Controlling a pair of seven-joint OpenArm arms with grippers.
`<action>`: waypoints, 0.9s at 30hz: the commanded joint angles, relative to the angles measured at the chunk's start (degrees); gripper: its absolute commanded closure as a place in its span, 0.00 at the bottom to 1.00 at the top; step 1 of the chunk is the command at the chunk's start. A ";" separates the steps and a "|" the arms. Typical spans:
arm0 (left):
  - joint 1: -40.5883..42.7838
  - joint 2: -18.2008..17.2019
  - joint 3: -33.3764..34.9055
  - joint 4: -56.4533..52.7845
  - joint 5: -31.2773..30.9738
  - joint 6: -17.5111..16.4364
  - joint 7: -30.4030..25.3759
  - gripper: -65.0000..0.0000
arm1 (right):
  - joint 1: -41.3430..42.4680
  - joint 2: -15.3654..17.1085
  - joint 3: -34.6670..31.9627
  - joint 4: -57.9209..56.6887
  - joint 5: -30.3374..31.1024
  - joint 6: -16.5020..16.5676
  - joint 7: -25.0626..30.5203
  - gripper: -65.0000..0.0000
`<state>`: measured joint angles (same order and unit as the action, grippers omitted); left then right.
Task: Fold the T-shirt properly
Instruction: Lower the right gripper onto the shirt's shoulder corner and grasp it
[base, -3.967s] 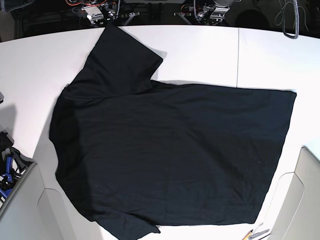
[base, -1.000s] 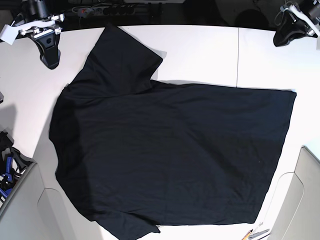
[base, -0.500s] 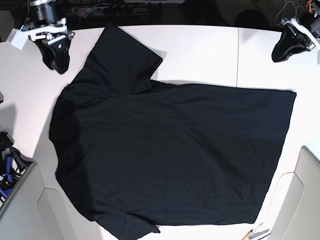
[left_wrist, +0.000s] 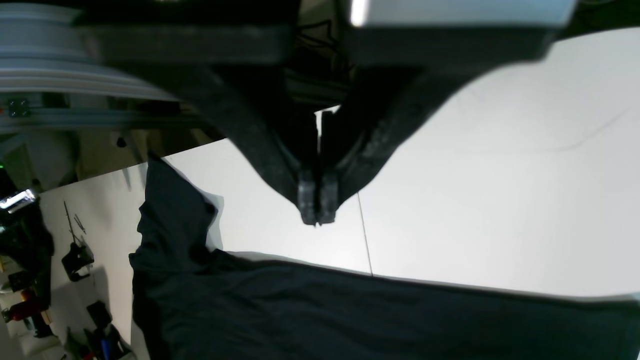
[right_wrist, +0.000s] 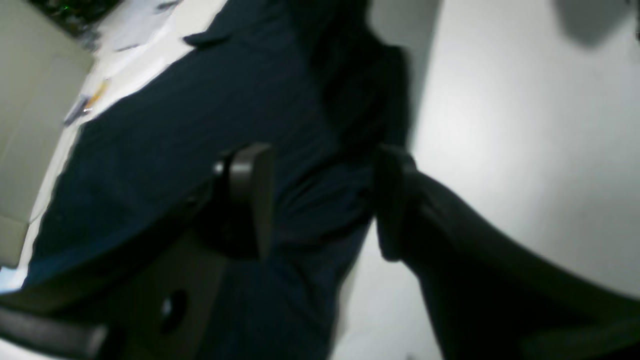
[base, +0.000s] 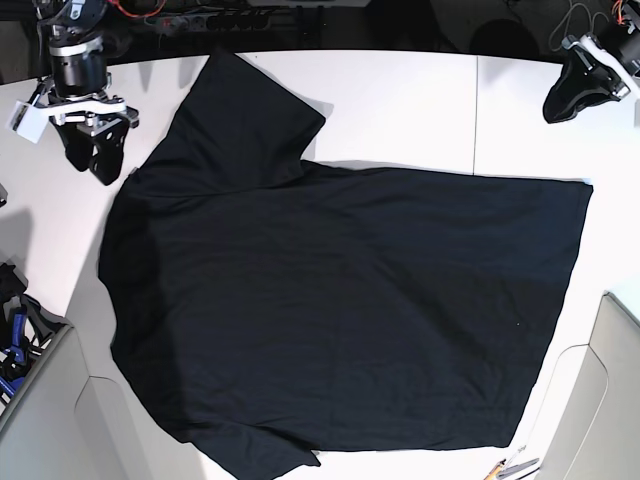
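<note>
Cloth fills most of the base view — the T-shirt (base: 340, 310) is big, black and lies flat on the white surface (base: 400, 90). One sleeve sticks up toward the upper left of the frame, and the bottom hem runs down the right side. Nothing looks folded yet, so my guess is that the job is only at its start: the arms are getting into place for the first grab.

At the upper left of the base view the right claw (base: 98, 160) hangs just beside the edge of the shirt, near where the sleeve meets the body. In the right wrist view its two fingers (right_wrist: 247, 200) stand apart, with black cloth showing in the gap below them. It holds nothing.

At the upper right of the base view the left claw (base: 562, 103) hangs above bare surface, well apart from the shirt's corner. In the left wrist view its tips (left_wrist: 317, 200) are pressed together with nothing between them — empty too.

Next, I think, the right claw needs to go down and pinch the cloth edge under it. The left claw would have to spread its fingers first, then reach the far corner of the hem. The cloth is soft and thin, so a pinch could easily miss or catch only a little bit.
</note>
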<state>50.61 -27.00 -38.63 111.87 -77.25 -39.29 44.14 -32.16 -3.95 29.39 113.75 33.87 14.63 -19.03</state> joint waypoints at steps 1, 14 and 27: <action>0.48 -0.63 -0.50 0.72 -1.36 -0.71 -0.72 1.00 | 1.03 0.48 0.87 -0.92 0.50 0.13 0.90 0.52; 0.50 -0.63 -0.50 0.70 -1.36 -0.71 -0.11 1.00 | 14.38 1.42 5.75 -23.98 5.14 3.82 -3.82 0.52; 0.48 -0.63 -0.50 0.70 -1.38 -0.71 -0.13 1.00 | 19.43 1.40 5.35 -30.10 5.14 4.24 -7.32 0.52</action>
<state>50.61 -26.98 -38.63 111.87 -77.28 -39.29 44.84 -12.67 -2.83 34.81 83.46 39.62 19.70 -24.93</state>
